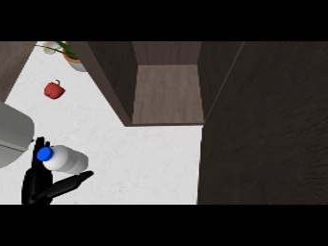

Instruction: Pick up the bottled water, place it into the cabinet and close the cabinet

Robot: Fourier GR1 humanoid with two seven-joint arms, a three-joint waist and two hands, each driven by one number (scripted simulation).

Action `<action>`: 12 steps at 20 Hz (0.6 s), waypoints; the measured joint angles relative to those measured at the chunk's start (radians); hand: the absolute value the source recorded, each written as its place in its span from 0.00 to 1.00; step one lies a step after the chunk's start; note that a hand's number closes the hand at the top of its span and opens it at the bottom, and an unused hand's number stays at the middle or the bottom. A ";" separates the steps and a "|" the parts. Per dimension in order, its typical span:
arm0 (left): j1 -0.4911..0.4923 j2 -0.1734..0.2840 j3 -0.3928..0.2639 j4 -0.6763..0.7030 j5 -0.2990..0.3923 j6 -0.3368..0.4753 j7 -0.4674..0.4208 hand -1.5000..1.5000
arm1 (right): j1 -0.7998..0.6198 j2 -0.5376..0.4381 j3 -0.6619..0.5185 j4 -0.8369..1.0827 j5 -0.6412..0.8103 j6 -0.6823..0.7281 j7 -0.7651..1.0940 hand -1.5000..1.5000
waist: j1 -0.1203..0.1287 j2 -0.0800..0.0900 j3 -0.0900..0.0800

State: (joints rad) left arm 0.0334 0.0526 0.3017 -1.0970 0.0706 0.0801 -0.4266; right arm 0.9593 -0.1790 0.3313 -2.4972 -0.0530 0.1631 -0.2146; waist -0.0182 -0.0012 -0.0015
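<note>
Left hand (42, 185) at the water bottle (65, 159), low left on the worktop (152, 153).
Fingers and thumb flank the bottle, blue cap (45, 153) up; full closure can't be confirmed. Seat the grip before you lift, then carry right and up into the open cabinet (168, 93), clearing its door (273, 129).

A white worktop (145, 149) carries a red bell pepper (53, 90), a potted plant (70, 55) and an open dark-wood cabinet (168, 81).

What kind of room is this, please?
Probably a kitchen: a white counter, an open dark wood cabinet, a red bell pepper, and a water bottle at the left hand.
</note>
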 measured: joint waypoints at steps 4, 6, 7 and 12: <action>-0.039 -0.011 0.012 0.119 0.025 -0.042 -0.084 0.00 | 0.021 -0.004 0.002 0.000 0.000 -0.001 -0.014 0.00 | 0.000 0.000 0.000; -0.074 -0.017 0.027 0.182 0.037 -0.045 -0.127 1.00 | 0.044 -0.008 0.008 0.001 0.001 0.004 -0.032 0.00 | -0.003 0.000 0.000; -0.082 -0.010 0.039 0.204 0.049 -0.057 -0.143 1.00 | 0.054 -0.011 0.007 0.002 0.002 0.007 -0.043 0.00 | -0.002 0.000 0.000; -0.148 -0.003 0.085 0.342 0.089 -0.080 -0.244 1.00 | 0.071 -0.024 -0.010 0.007 0.000 0.017 -0.065 0.00 | -0.002 0.001 0.000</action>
State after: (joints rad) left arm -0.1143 0.0497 0.3869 -0.7552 0.1594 0.0002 -0.6710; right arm 1.0305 -0.2028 0.3213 -2.4905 -0.0531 0.1806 -0.2793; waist -0.0202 -0.0007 -0.0015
